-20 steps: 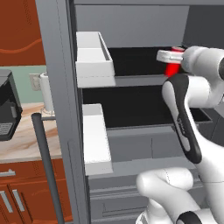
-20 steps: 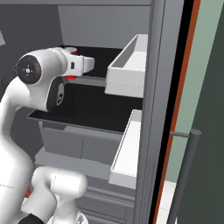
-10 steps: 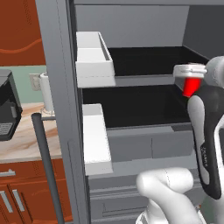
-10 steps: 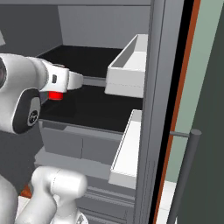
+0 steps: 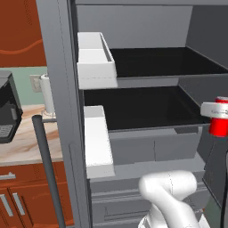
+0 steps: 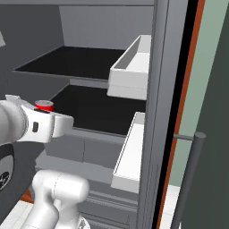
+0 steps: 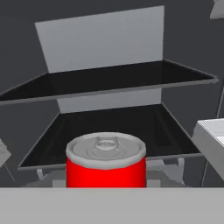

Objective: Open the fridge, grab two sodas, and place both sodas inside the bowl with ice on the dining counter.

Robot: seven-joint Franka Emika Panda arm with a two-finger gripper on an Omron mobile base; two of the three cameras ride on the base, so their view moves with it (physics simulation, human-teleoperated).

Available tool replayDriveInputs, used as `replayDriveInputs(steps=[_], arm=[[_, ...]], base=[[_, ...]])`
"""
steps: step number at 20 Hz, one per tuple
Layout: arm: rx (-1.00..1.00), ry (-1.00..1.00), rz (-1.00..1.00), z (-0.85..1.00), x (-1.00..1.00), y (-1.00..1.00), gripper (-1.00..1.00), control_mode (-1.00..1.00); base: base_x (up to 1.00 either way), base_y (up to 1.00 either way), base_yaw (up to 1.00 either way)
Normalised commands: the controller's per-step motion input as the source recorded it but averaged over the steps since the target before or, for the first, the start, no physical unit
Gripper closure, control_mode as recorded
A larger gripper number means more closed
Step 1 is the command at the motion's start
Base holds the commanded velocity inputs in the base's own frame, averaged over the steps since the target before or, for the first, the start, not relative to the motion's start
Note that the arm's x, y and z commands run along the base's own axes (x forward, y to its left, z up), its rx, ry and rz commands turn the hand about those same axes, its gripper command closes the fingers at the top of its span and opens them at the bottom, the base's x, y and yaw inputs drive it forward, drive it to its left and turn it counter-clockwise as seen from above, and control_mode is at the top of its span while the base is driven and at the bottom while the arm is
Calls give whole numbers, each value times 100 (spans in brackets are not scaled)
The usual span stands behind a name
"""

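The fridge (image 5: 147, 111) stands open, its black shelves bare. One red soda (image 5: 219, 127) with a silvery top hangs in front of the shelves at the right edge of the left base view, my gripper (image 5: 217, 113) shut on it. In the right base view the soda (image 6: 44, 105) peeks out behind my white hand at the left. The hand view has the soda (image 7: 106, 162) upright and close at the bottom centre, facing the fridge shelves (image 7: 109, 127). The bowl and the dining counter are out of view.
White door bins (image 5: 95, 60) (image 6: 132, 67) hang on both open doors, to either side of my arm. Each door carries a long bar handle (image 5: 44, 169) (image 6: 188, 179). A black coffee machine (image 5: 6, 111) sits on the wall counter at the left.
My arm has drawn back out of the fridge and lowered, with the soda still in the gripper. It moved right in the left base view and left in the right base view.
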Motion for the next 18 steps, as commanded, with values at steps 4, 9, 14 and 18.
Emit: replayDriveInputs(steps=[4, 9, 14, 18], arm=[[0, 2, -1, -26, -75, 0, 100, 100], [0, 0, 0, 0, 0, 0, 100, 100], [0, 0, 0, 0, 0, 0, 100, 100], [0, 0, 0, 0, 0, 0, 100, 100]], base=[[-25, 0, 0], [-98, 1, 7], [-76, 0, 31], [-59, 0, 38]])
